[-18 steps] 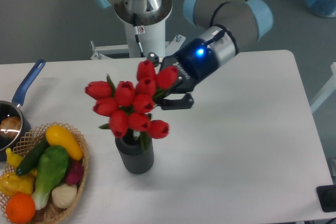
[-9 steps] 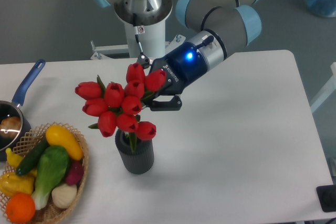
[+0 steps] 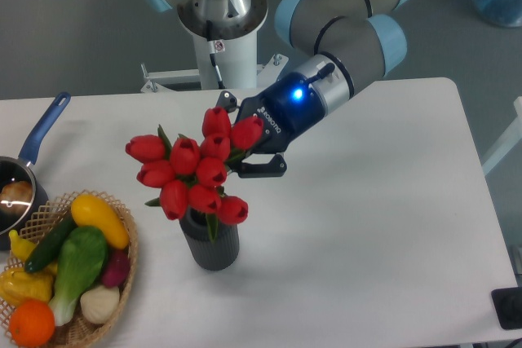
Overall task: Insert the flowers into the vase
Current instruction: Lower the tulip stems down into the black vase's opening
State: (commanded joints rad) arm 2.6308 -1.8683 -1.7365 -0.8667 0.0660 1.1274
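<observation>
Gripper (image 3: 245,146) sits right behind the flowers (image 3: 194,173), jaw state can't tell (blooms hide it), stems down inside the vase (image 3: 210,243).

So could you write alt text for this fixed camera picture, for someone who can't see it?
A robot arm's gripper is beside a bunch of red tulips whose stems reach into a dark ribbed vase on a white table. At the left edge sit a wicker basket of vegetables and a blue-handled saucepan.
</observation>
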